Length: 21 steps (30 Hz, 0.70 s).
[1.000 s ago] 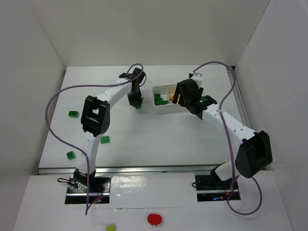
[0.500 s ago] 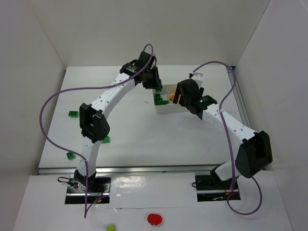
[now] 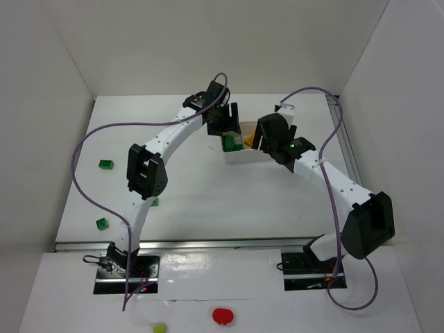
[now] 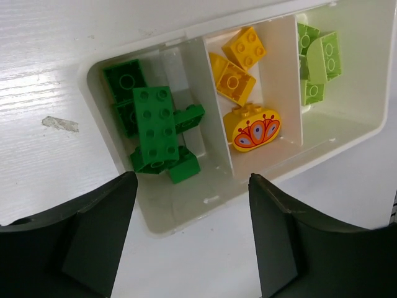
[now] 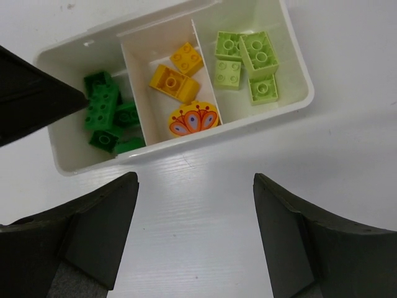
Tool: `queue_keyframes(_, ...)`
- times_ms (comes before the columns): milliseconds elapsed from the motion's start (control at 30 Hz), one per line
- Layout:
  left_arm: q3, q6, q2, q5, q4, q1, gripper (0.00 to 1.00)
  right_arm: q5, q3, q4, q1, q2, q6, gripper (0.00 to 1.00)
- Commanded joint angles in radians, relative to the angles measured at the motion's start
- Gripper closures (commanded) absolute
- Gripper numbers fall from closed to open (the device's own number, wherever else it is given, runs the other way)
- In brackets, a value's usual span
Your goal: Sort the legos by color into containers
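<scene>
The white tray [image 3: 244, 155] stands at the back middle of the table. Its containers hold sorted legos: dark green bricks [image 4: 155, 127] in the left one, yellow ones [image 4: 239, 68] in the middle, pale yellow-green ones [image 4: 316, 56] on the right. My left gripper [image 4: 192, 208] hangs open just above the tray's green end [image 3: 229, 132], with nothing between its fingers. My right gripper [image 5: 195, 217] is also open and empty, above the table at the tray's near wall [image 5: 186, 146]. Loose dark green legos [image 3: 105, 164] [image 3: 102, 223] lie on the table's left side.
Another green brick [image 3: 154, 202] peeks out from behind the left arm. A red round object [image 3: 223, 316] and a small yellow-green piece [image 3: 159, 327] lie on the near ledge in front of the bases. White walls enclose the table.
My left arm swung right from beside the tray to over it, carrying a dark green brick. Its jaws opened and the brick now lies in the left compartment. The right arm barely moved.
</scene>
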Motion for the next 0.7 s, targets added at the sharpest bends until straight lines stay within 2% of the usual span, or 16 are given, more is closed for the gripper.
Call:
queue_keyframes(0, 0.018, 0.036, -0.092, -0.005, 0.002, 0.002, 0.18, -0.003, 0.097, 0.008, 0.032, 0.008, -0.048, 0.18)
queue_keyframes(67, -0.019, 0.052, -0.162, -0.047, 0.002, 0.002, 0.18, -0.003, 0.175, 0.02, 0.075, 0.065, -0.099, 0.18)
queue_keyframes(167, -0.133, 0.061, -0.245, -0.096, -0.007, 0.063, 0.18, -0.071, 0.264, 0.02, 0.1, 0.181, -0.125, 0.18)
queue_keyframes(333, -0.396, 0.038, -0.443, -0.139, -0.017, 0.239, 0.18, -0.257, 0.347, 0.067, 0.1, 0.322, -0.125, 0.16)
queue_keyframes(367, -0.47, 0.038, -0.466, -0.139, -0.017, 0.306, 0.18, -0.266, 0.361, 0.068, 0.1, 0.367, -0.125, 0.16)
queue_keyframes(567, -0.638, -0.026, -0.557, -0.186, -0.061, 0.541, 0.21, -0.386, 0.465, 0.055, 0.1, 0.493, -0.157, 0.16)
queue_keyframes(667, -0.707, -0.057, -0.606, -0.219, -0.077, 0.581, 0.21, -0.464, 0.526, 0.046, 0.1, 0.577, -0.157, 0.16)
